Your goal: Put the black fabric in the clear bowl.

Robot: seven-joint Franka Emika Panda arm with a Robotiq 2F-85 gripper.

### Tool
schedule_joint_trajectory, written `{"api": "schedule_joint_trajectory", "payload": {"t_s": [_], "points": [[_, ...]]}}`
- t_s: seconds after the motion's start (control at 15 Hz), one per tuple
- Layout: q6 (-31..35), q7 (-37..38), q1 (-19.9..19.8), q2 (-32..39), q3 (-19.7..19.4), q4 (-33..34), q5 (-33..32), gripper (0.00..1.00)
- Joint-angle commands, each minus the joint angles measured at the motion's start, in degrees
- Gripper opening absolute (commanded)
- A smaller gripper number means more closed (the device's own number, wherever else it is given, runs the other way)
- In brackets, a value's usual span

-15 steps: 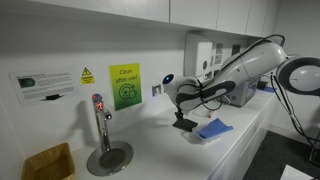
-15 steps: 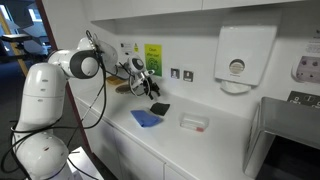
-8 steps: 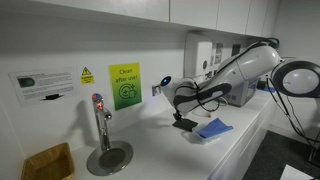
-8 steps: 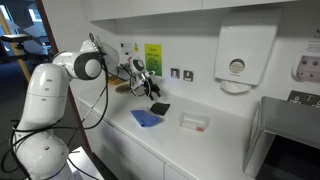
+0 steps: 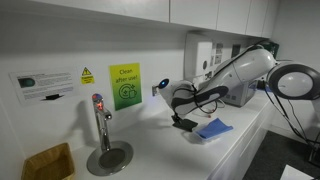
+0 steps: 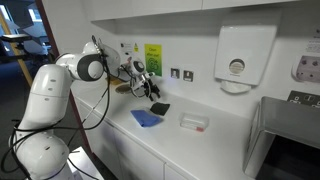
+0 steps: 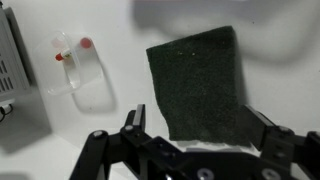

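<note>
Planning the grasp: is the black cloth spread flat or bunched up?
Spread flat: the wrist view shows the black cloth as one smooth sheet on the counter.

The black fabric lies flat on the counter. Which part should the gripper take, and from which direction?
Probably from straight above, pinching up a fold near the edge closest to the gripper. The black fabric lies flat on the white counter, so no side offers a lip to slip under. In the wrist view the open jaws stand to either side of that edge.
</note>
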Motion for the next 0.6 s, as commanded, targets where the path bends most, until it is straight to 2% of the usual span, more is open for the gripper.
{"api": "schedule_joint_trajectory", "payload": {"t_s": [0.0,0.53], "points": [[-2.99,-0.78,1.23,1.51,-1.14,2.87,0.83,1.0],[-3.21,-1.01,1.29,3.0,-1.41,3.37,1.15,1.0]]}}
